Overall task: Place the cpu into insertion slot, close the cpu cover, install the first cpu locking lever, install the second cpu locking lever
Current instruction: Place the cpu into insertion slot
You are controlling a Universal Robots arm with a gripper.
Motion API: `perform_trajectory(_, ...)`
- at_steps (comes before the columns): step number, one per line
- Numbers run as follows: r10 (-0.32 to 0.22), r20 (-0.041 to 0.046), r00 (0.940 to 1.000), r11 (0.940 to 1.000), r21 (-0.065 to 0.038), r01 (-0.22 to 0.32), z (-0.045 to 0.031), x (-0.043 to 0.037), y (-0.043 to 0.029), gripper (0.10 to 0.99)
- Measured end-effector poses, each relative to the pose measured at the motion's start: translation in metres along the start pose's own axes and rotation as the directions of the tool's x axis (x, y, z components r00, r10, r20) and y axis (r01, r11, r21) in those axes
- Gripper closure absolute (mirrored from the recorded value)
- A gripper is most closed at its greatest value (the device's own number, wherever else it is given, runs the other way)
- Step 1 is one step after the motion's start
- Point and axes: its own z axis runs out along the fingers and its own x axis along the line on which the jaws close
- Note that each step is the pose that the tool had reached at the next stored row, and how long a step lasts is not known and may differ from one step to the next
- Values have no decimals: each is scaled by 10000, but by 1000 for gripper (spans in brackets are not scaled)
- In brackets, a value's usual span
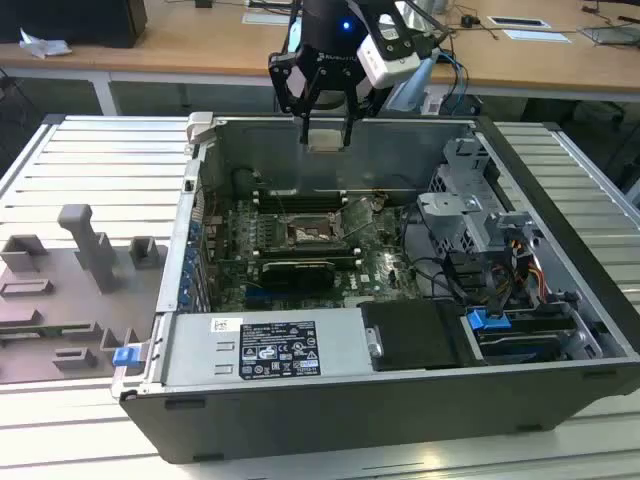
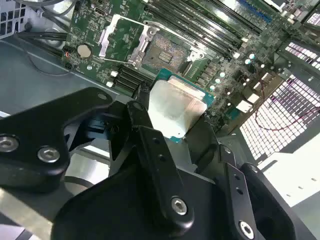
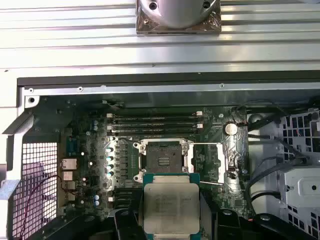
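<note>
My gripper point(image 1: 325, 132) hangs above the far wall of the open computer case point(image 1: 190, 300), shut on the cpu point(image 1: 325, 139), a flat square chip with a pale silver top. In both wrist views the cpu point(image 2: 175, 107) point(image 3: 170, 205) sits between the black fingers point(image 2: 145, 125) point(image 3: 126, 222). The insertion slot point(image 1: 314, 235) point(image 3: 165, 157) point(image 2: 167, 50) lies open and bare on the motherboard below. The cpu cover point(image 3: 210, 162) point(image 2: 122, 40), a silver frame plate, is swung open beside the slot.
Memory slots point(image 3: 155, 122) run beside the socket. A black expansion card point(image 1: 298, 268) lies in front of it. A power supply point(image 1: 265, 350) fills the case front, and a drive cage with cables point(image 1: 480, 220) stands at the exterior view's right. Grey fixtures point(image 1: 90, 250) stand outside.
</note>
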Motion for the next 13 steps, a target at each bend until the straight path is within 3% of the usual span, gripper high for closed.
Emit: perform_trajectory(13, 206, 18, 9998, 9998, -4, -206, 12, 12, -1, 545)
